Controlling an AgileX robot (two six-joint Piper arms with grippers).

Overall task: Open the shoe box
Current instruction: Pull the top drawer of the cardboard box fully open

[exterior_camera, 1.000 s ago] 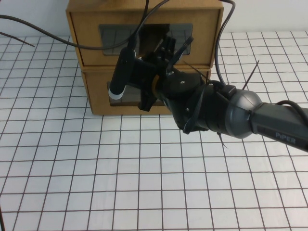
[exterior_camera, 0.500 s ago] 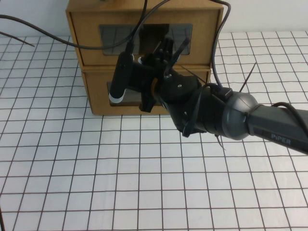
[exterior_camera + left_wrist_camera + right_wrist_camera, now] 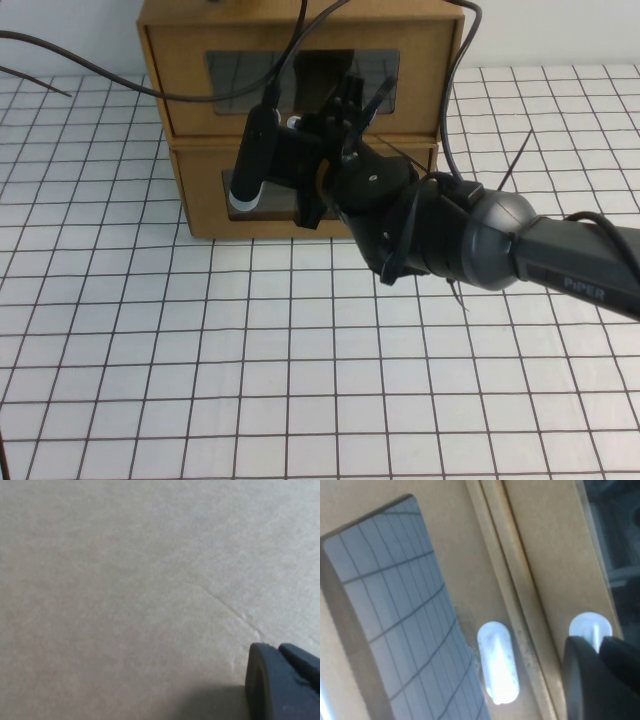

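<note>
While both fronts sit shut, the upper brown fibreboard shoe box [image 3: 180, 55] rests squarely on top of the lower brown fibreboard shoe box [image 3: 200, 215], touching along a thin seam. The stack stands at the far side of the white tabletop with a dark grid [image 3: 200, 380], left of centre, fronts facing the robot. Each front has a rectangular see-through window with rounded corners. The upper window [image 3: 240, 70] looks dark and glossy. In the right wrist view one window [image 3: 385, 605] mirrors the grid and the other window [image 3: 615, 540] is dark, with the seam running between them. Each front also carries a small white oval pull tab near the seam: one tab [image 3: 497, 665] is fully clear, and the other tab [image 3: 590, 622], on the dark window's side, is partly covered by the gripper's dark tip.

The right gripper [image 3: 347, 100] is up against the upper box's front, near its lower edge and window. Jaws: cannot tell whether narrow or wide, or whether the tab is gripped. The black right arm [image 3: 480, 240] comes in from the right, carrying a black cylinder with a white end [image 3: 250, 160] that overlaps the lower front. Black cables [image 3: 150, 88] trail across the upper box.

The left gripper [image 3: 285, 685] shows only in its own wrist view, close to a plain beige surface [image 3: 125, 580]. Jaws: cannot tell.
</note>
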